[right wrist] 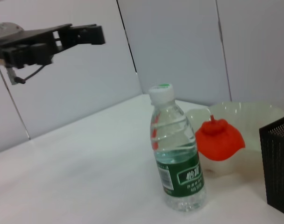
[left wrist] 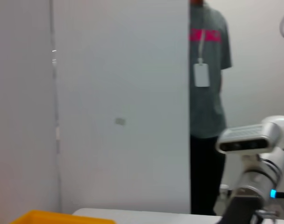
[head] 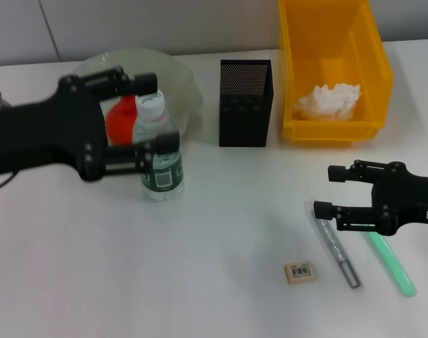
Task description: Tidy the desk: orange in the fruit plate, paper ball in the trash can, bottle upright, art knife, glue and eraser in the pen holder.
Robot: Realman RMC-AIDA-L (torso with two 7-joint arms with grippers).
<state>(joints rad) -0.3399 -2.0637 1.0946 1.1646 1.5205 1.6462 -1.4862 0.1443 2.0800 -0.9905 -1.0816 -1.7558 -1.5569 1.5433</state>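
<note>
The bottle stands upright just in front of the fruit plate, which holds the orange. My left gripper is open and raised above the table; the right wrist view shows it apart from the bottle. The paper ball lies in the yellow trash can. The black mesh pen holder stands between plate and can. My right gripper hangs open by the top end of the grey art knife. The green glue and eraser lie on the table.
White table with grey wall panels behind. In the left wrist view a person stands beyond the table beside my right arm, with the trash can's rim at the picture's edge.
</note>
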